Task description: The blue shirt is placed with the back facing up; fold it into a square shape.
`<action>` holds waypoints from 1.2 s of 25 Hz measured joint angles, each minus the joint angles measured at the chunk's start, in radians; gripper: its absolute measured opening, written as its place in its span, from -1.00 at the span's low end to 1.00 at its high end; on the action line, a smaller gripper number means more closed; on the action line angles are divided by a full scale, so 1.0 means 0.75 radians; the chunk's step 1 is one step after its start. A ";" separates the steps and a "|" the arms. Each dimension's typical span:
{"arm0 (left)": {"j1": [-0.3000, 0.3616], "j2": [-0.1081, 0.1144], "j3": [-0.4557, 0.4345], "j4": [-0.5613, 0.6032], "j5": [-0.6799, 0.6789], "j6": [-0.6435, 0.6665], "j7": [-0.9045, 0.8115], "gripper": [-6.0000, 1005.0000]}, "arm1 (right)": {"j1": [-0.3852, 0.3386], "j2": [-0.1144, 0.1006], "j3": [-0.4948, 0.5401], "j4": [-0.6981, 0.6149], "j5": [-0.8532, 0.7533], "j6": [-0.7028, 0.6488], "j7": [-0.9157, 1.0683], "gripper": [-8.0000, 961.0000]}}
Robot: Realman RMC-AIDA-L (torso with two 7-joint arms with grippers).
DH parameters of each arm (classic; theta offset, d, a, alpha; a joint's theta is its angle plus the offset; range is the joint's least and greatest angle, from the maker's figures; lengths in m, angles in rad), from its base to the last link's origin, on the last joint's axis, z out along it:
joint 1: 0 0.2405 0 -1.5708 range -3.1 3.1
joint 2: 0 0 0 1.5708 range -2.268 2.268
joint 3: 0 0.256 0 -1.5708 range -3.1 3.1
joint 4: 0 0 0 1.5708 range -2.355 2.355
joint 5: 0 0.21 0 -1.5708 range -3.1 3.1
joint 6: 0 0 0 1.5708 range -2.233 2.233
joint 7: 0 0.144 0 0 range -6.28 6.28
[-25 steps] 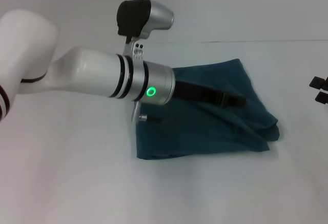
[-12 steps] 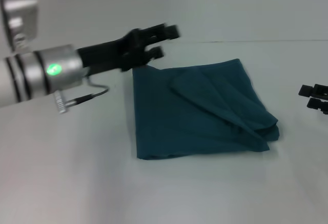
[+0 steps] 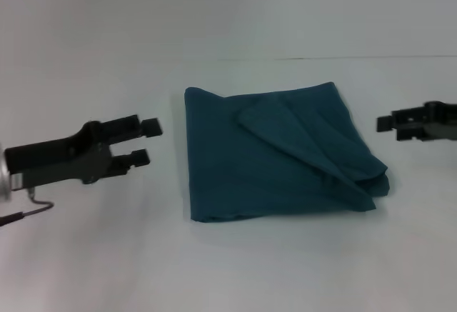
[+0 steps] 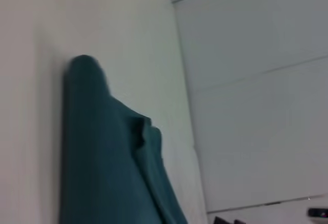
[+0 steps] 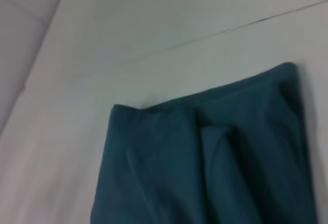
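Your left pincer point(image 3: 148, 142) hangs apart and empty just left of the shirt point(image 3: 278, 155). The shirt lies folded roughly square mid-surface point(image 3: 86, 255), one flap diagonal on top. Your right pincer point(image 3: 386, 124) sits just right of it; it is part open and empty.

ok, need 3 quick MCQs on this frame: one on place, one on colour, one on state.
1. Where is the left claw?
A. on the shirt
B. beside the shirt, off it
C. under the shirt

2. What colour is the blue shirt?
A. dark teal-blue
B. red
C. white

3. What state is the shirt in?
A. spread flat with sleeves out
B. hanging from a claw
C. folded into a rough square on the table

Answers:
1 B, bare table shows between claw and shirt.
2 A, plain in all views.
3 C, layered folds show, and the right claw is off it too.
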 joint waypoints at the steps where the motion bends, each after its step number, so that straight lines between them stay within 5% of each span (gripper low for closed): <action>1: 0.010 -0.001 -0.013 0.001 0.007 0.004 0.007 0.62 | 0.034 0.002 -0.025 -0.006 -0.020 0.000 0.025 0.39; 5: 0.050 -0.008 -0.078 0.004 0.011 0.008 0.052 0.62 | 0.158 0.022 -0.113 -0.009 -0.082 0.028 0.103 0.39; 13: 0.046 -0.010 -0.092 -0.012 0.003 -0.011 0.073 0.62 | 0.319 0.126 -0.391 -0.021 -0.137 0.207 0.033 0.39; 25: 0.051 -0.028 -0.095 -0.058 -0.021 -0.046 0.093 0.62 | 0.331 0.284 -0.643 -0.079 -0.234 0.434 -0.018 0.38; 30: 0.048 -0.030 -0.096 -0.071 -0.043 -0.052 0.100 0.62 | 0.342 0.302 -0.761 -0.065 -0.320 0.502 0.071 0.38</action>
